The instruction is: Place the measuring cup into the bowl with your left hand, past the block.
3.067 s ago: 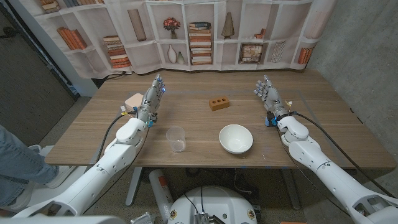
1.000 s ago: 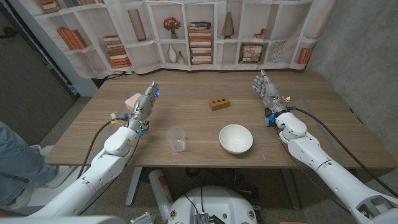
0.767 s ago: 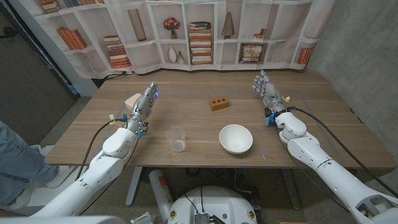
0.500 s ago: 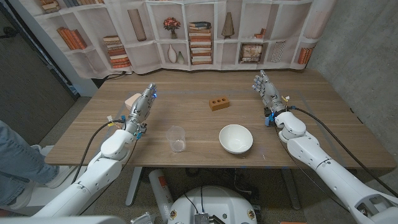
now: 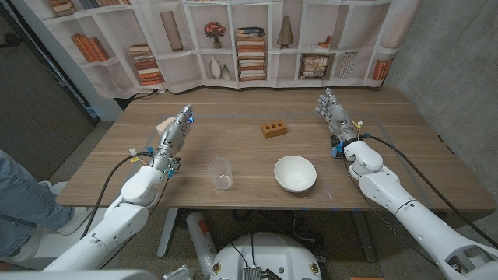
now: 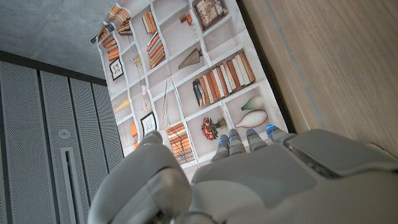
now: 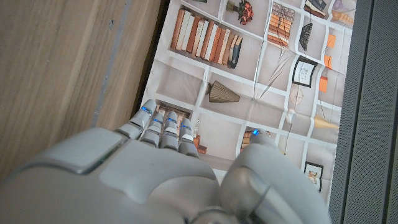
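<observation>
So the left hand (image 5: 173, 134) is up over the bench (image 5: 233, 124), fingers (image 5: 184, 117) straight and together, holding nothing. The clear measuring cup (image 5: 221, 173) sits well apart, at about 5 o'clock from those fingers. Block (image 5: 274, 128) is at the cup's 1 o'clock, white bowl (image 5: 295, 173) at its 3. Right hand (image 5: 334, 117) is empty too, fingers straight.

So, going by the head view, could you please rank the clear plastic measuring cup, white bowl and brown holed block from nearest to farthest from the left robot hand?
1. Clear plastic measuring cup, near table edge.
2. Brown holed block, table centre.
3. White bowl, rightward.

Left robot hand.
</observation>
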